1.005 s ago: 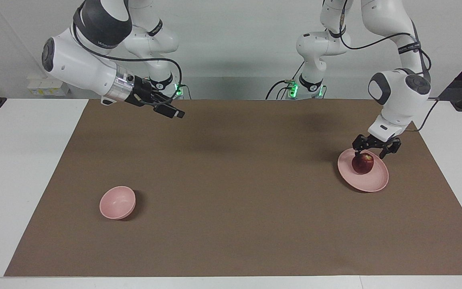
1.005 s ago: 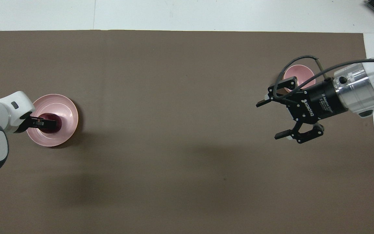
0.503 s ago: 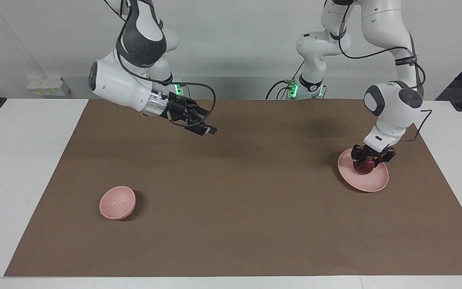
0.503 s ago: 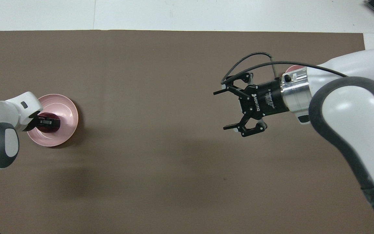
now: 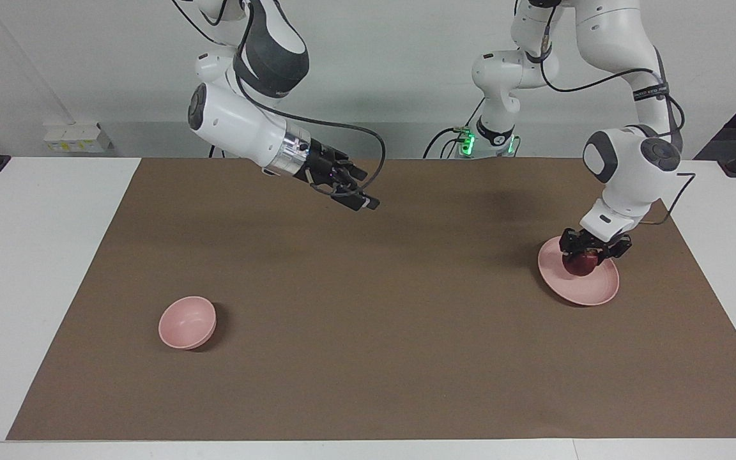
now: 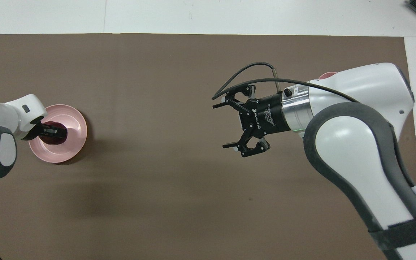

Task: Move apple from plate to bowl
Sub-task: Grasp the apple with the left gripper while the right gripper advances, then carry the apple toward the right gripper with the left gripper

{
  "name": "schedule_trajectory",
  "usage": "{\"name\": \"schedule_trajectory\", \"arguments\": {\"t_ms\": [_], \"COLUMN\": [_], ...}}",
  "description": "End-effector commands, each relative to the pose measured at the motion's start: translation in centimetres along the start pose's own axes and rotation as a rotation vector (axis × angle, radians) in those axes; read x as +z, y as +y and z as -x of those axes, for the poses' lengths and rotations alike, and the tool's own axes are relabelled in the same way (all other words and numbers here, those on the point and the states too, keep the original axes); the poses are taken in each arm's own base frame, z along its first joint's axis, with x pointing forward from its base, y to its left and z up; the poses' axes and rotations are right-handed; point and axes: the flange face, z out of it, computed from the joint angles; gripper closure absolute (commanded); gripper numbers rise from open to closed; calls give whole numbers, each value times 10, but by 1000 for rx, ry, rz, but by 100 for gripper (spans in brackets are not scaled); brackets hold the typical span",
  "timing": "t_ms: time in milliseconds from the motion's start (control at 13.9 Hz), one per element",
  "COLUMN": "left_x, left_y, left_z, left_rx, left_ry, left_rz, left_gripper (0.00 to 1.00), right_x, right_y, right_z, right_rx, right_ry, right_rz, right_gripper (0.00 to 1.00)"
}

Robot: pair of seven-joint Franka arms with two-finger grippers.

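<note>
The dark red apple (image 5: 582,263) rests on the pale pink plate (image 5: 588,291) toward the left arm's end of the table. My left gripper (image 5: 590,253) comes down onto it from above and is shut on the apple (image 6: 53,129), over the plate (image 6: 75,124). The small pink bowl (image 5: 187,322) stands alone toward the right arm's end. In the overhead view only a sliver of the bowl (image 6: 326,75) shows past the right arm. My right gripper (image 5: 363,199) hangs open and empty over the mat's middle (image 6: 220,126).
A brown mat (image 5: 368,358) covers most of the white table. Bare mat lies between the plate and the bowl. The raised right arm (image 6: 352,144) stretches over the mat from its own end toward the middle.
The left gripper has dropped a little and shut on the apple. The right arm has swung out from its own end toward the table's middle, its gripper still open.
</note>
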Motion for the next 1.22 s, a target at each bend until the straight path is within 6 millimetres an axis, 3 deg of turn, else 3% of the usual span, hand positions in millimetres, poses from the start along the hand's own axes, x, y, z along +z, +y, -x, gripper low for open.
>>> {"name": "schedule_trajectory", "arguments": {"t_ms": [0,215,574,933,1149], "left_x": [-49,-90,-95,-105,-105], "left_y": [23,67,156,234,276], "left_z": [-20,-31,-37,-33,-22], "left_rx": [1,-33,-48,-105,-153], "left_ry": [-3,8,-1,20,106], "left_rz": [86,268,436,610,680], "left_gripper": [100,100,100,100,100], "right_x": [2,3,11,37,52], "right_y": [11,10,12,24,28], "right_z": [8,14,17,-25,-24], "right_rx": [21,193,276,238,221], "right_ry": [-36,-88,-82,-32,-26], "right_rz": [32,26,4,-30,-48], "right_gripper": [0,0,0,0,0]}}
